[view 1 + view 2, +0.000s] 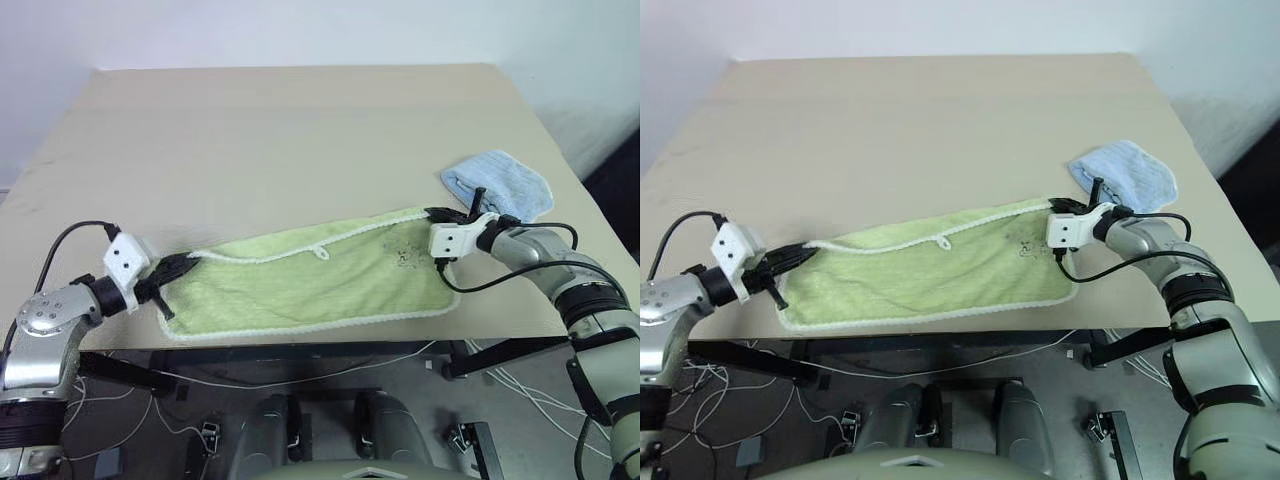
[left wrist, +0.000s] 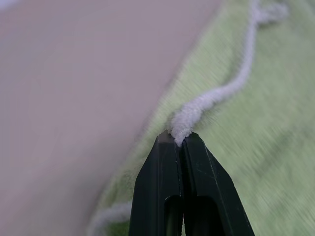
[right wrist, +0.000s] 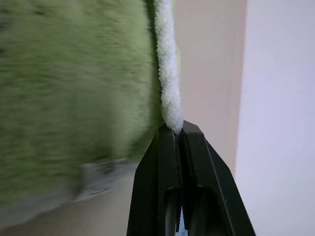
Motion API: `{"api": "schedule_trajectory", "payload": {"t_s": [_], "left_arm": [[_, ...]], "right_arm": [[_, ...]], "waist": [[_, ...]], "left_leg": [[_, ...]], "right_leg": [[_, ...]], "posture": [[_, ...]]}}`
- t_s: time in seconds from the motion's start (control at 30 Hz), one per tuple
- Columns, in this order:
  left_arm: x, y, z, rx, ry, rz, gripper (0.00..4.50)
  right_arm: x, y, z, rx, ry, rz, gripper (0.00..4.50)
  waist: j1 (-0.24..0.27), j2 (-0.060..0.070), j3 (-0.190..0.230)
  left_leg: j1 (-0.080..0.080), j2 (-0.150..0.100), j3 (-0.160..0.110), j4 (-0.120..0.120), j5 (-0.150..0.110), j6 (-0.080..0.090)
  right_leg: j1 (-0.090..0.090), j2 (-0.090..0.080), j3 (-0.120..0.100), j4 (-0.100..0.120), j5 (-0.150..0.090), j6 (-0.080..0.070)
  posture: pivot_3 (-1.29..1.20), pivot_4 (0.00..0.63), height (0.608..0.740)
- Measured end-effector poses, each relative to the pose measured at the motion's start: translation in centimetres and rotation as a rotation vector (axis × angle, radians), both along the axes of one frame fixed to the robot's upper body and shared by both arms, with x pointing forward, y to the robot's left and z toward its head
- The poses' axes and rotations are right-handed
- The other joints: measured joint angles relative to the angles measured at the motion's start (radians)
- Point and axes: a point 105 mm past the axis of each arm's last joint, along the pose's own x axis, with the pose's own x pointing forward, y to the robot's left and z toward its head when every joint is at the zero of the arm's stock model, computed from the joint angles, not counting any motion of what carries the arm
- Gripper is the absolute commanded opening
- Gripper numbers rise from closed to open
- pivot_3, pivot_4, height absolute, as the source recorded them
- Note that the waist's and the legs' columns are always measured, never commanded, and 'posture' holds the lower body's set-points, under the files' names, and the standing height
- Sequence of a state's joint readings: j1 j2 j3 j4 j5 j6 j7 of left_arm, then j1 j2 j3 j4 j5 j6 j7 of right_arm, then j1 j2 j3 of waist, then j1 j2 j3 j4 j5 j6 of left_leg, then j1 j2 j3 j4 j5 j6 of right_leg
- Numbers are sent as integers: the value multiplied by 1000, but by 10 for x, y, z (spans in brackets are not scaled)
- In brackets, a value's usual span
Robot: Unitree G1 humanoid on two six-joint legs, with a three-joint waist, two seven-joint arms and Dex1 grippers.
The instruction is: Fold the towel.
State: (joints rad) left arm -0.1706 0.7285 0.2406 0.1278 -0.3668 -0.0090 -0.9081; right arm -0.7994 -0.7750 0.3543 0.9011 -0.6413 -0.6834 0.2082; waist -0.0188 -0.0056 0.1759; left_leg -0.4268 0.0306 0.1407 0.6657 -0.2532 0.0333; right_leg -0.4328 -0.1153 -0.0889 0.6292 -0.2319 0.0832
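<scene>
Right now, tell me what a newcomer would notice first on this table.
The lime-green towel lies stretched along the table's near edge, pinched at both far corners: the left gripper has its fingers shut on the white piping at one end, the right gripper on the other. Just behind the right gripper sits a small light-blue folded towel.

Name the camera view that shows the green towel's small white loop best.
Left eye view: the small white loop lies clear on the towel near its far edge. The right eye view shows it too. The left wrist view gives a blurred cord bit, perhaps it; the right wrist view gives piping.
</scene>
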Motion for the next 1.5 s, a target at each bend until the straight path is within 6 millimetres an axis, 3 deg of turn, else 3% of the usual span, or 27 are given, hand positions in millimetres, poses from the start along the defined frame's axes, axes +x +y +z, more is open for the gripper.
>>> {"api": "schedule_trajectory", "payload": {"t_s": [0.13,0.27,0.37,0.43,0.5,0.53,0.67,0.73,0.77,0.87,0.93,1.13,1.23,1.33,1.5], "left_arm": [[43,18,35,-64,-121,166,0],[84,29,89,-116,-287,313,0],[87,32,143,-139,-452,339,0],[79,40,159,-115,-500,338,0],[67,46,149,-85,-474,304,0],[60,47,134,-57,-427,269,0],[15,53,39,-31,-92,154,0],[-13,51,8,-43,54,98,0],[-23,51,2,-50,88,81,0],[-53,55,5,-49,170,41,0],[-65,56,8,-54,200,27,0],[-81,55,6,-80,265,9,0],[-72,55,13,-66,222,29,0],[-46,60,24,-42,123,100,0],[-5,66,12,-8,79,212,0]], "right_arm": [[19,0,39,26,-100,-45,9],[35,6,110,61,-285,-67,9],[31,8,162,127,-410,-42,9],[22,6,175,184,-411,-8,9],[13,6,164,241,-320,45,9],[5,4,148,256,-235,69,9],[-43,-8,51,309,244,99,9],[-71,-12,21,353,454,88,9],[-81,-14,16,370,518,80,9],[-110,-19,23,434,658,76,9],[-119,-19,31,458,693,84,9],[-125,-20,38,488,747,73,9],[-112,-18,50,465,680,81,9],[-88,-9,57,449,585,97,9],[-49,4,40,439,517,60,9]], "waist": [[-1,0,0],[-2,-1,2],[-4,-2,2],[-7,-1,2],[-18,-1,1],[-22,-1,1],[-24,0,2],[-23,0,4],[-23,0,4],[-16,0,3],[-15,0,3],[-4,1,3],[1,1,3],[5,1,2],[3,0,2]], "left_leg": [[0,0,1,0,0,0],[-1,0,2,0,1,0],[-1,0,4,-2,1,0],[-1,0,6,-4,0,0],[1,0,6,-4,0,0],[2,0,5,-4,0,0],[1,0,1,-2,0,1],[1,0,0,0,-1,2],[2,0,0,1,-1,2],[2,1,-3,1,-6,4],[4,1,-3,0,-7,4],[2,1,-3,0,-7,4],[1,0,-3,0,-7,4],[1,0,-3,0,-7,4],[0,0,0,0,-2,2]], "right_leg": [[0,1,0,1,0,0],[-1,1,0,0,0,1],[0,1,0,-1,-1,2],[0,1,0,-2,-2,3],[3,1,0,-3,-2,4],[3,1,0,-3,-2,4],[3,0,0,-1,-3,4],[2,-2,0,-1,-3,4],[2,-2,0,0,-3,4],[3,-4,-1,-1,-3,1],[4,-4,-1,-2,-4,-1],[-2,-6,-1,-2,-5,-6],[-3,-5,-1,-2,-4,-8],[-3,-5,-1,-2,-4,-8],[-1,-3,-1,0,-1,-4]], "posture": [[0,150,740],[0,150,740],[0,150,740],[0,150,740],[0,150,740],[0,150,740],[0,150,740],[0,150,740],[0,150,740],[0,150,740],[0,150,740],[0,150,740],[0,150,740],[0,150,740],[0,150,740]]}}
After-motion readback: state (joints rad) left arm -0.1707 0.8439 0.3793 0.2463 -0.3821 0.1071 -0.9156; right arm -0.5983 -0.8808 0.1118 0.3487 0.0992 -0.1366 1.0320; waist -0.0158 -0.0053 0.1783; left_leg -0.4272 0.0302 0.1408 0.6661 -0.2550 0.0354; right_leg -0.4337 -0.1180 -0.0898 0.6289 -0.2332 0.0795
